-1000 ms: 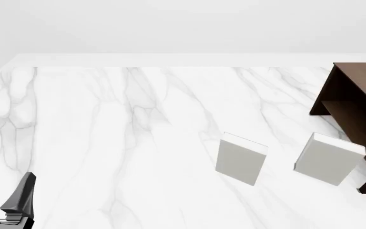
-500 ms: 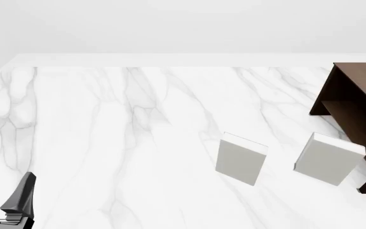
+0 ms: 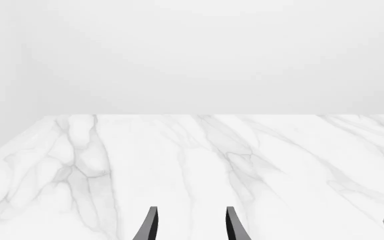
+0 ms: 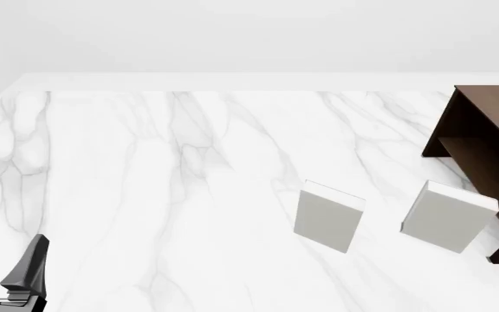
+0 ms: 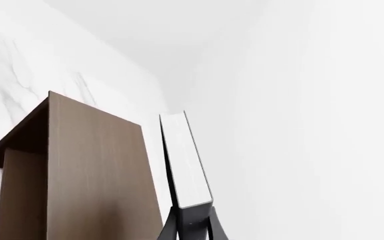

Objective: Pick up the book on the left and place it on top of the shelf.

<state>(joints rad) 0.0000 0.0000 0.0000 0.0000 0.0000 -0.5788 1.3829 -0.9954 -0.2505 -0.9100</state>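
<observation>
The book (image 5: 185, 160) is held edge-on between the right gripper (image 5: 190, 226) fingers beside the shelf (image 5: 92, 170) top; the placing step is in hand; it must next be carried over the top and laid flat; the left gripper (image 4: 7, 263) sits spread and empty at the counter (image 4: 145, 195) near-left corner.

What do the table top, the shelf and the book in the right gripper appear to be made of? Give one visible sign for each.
Table top: looks like polished white marble, from its grey veining. Shelf: dark brown wood or veneer, matte, with faint straight grain. Book held in the right gripper: apparently a hardback with a pale cover and pale page edges; the exact material is unclear.
</observation>
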